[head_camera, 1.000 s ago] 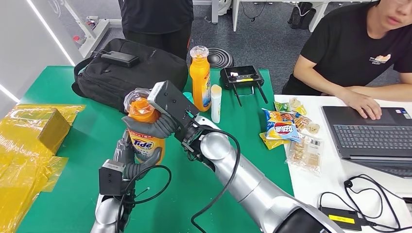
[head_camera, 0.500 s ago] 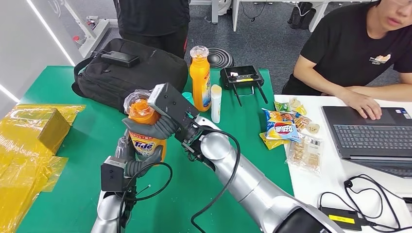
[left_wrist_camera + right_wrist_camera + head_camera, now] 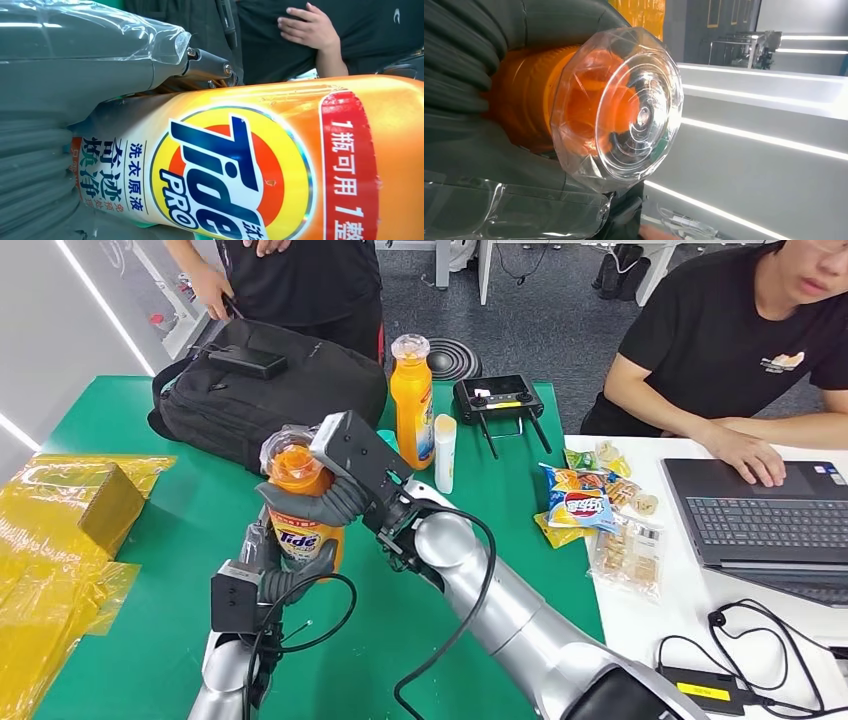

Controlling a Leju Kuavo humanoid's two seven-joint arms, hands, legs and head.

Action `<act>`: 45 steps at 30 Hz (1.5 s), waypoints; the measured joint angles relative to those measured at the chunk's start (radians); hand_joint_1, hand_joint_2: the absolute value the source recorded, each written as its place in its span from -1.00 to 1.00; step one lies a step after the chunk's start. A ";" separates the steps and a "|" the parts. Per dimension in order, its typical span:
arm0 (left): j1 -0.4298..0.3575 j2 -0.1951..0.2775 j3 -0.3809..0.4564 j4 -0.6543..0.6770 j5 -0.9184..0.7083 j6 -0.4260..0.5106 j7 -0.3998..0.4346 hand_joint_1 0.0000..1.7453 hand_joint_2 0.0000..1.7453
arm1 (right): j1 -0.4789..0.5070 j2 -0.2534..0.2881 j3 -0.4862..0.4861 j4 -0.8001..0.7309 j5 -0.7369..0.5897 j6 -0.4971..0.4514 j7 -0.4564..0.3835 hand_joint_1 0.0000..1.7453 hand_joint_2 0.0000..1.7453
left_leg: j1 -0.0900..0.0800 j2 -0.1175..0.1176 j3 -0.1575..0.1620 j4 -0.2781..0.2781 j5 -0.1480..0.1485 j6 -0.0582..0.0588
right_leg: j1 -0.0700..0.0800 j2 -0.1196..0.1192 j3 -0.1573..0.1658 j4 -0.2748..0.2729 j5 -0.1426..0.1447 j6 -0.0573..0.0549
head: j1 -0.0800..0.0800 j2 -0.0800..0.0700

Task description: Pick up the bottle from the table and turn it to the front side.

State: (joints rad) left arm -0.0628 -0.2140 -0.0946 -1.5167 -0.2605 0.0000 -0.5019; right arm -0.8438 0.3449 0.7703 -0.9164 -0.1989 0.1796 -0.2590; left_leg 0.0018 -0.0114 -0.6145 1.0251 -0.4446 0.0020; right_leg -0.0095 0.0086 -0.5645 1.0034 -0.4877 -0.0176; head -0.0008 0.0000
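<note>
Centrally, both robot hands (image 3: 300,502) grip bottle (image 3: 300,525) — backpack (image 3: 270,390) near.

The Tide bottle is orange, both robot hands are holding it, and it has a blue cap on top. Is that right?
Almost. The Tide bottle is orange, and the left hand and right hand both hold it, but its cap is clear plastic over an orange top, not blue. The right wrist view shows that up close.

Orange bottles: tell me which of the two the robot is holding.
The Tide bottle nearer the robot: the right hand grips its neck and the left hand its base. The other orange bottle stands untouched beside the black backpack.
</note>
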 joint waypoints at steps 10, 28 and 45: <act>-0.027 -0.006 -0.004 0.016 0.006 0.000 0.007 1.00 1.00 | -0.001 0.000 -0.020 0.004 -0.024 0.000 -0.002 -1.00 -1.00 | 0.000 0.000 0.000 0.000 0.000 0.000 | 0.000 0.001 0.000 0.000 0.000 0.000 | 0.000 0.000; -0.009 -0.014 0.001 0.016 0.031 -0.009 0.001 1.00 1.00 | 0.048 0.000 -0.107 0.003 0.061 -0.017 -0.036 -1.00 -1.00 | 0.000 0.000 0.000 0.000 0.000 0.000 | 0.000 0.000 0.000 0.000 0.000 0.000 | 0.000 0.000; 0.018 -0.019 0.054 0.012 0.021 0.009 0.006 1.00 1.00 | 0.185 -0.001 -0.285 -0.179 0.207 -0.047 -0.033 -1.00 -1.00 | 0.000 0.000 0.000 0.000 0.000 0.000 | 0.000 0.000 0.000 0.000 0.000 0.000 | 0.000 0.000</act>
State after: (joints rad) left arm -0.0449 -0.2327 -0.0404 -1.5045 -0.2392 0.0094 -0.4964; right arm -0.6589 0.3437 0.4857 -1.0958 0.0082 0.1329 -0.2922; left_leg 0.0018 -0.0114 -0.6146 1.0250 -0.4448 0.0020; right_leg -0.0094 0.0087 -0.5646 1.0033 -0.4881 -0.0174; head -0.0009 0.0000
